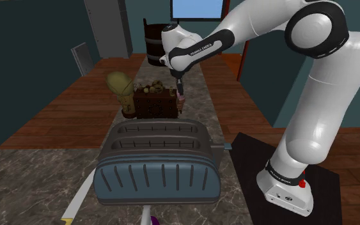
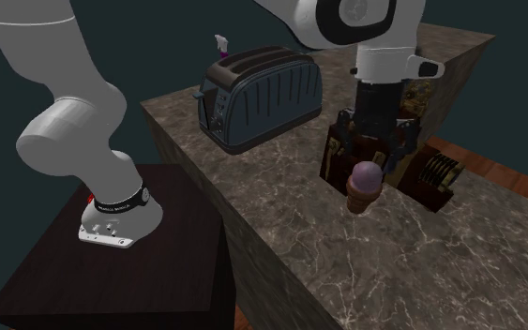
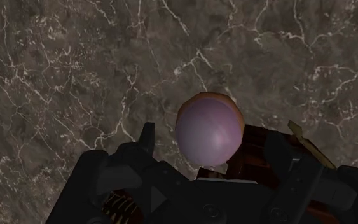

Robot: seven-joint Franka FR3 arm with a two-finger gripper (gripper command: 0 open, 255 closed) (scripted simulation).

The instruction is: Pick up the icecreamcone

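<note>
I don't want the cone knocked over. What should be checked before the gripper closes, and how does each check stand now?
1. The gripper is open: ok, its fingers stand apart.
2. The ice cream cone sits between the fingers: ok, the wrist view shows its purple scoop there, untouched.
3. The cone stands scoop-up on the marble counter: ok.
4. The fingers are low enough to clasp it: cannot tell.
5. The gripper is clear of the dark brown box behind the cone: cannot tell, it stands very close.
</note>
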